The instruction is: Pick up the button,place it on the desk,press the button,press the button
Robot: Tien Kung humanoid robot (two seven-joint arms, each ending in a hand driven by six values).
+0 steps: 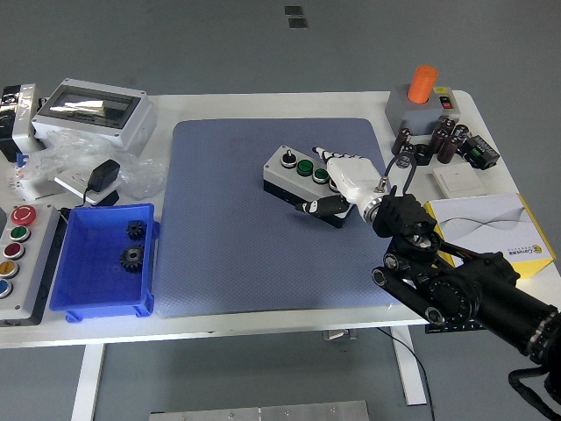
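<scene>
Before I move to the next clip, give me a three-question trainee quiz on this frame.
1. True or false: the right hand is at the button box on the blue mat.
2. Multiple choice: what lies in the blue bin? A) capacitors B) two black gears C) a charger
3. Fill in: the orange cylinder stands on a grey base at the table's far ____ corner.

Key:
1. True; the hand lies over the box's right end, though whether a finger is pressing a button cannot be told.
2. B; the gears sit in the bin's far half.
3. Right.
</scene>
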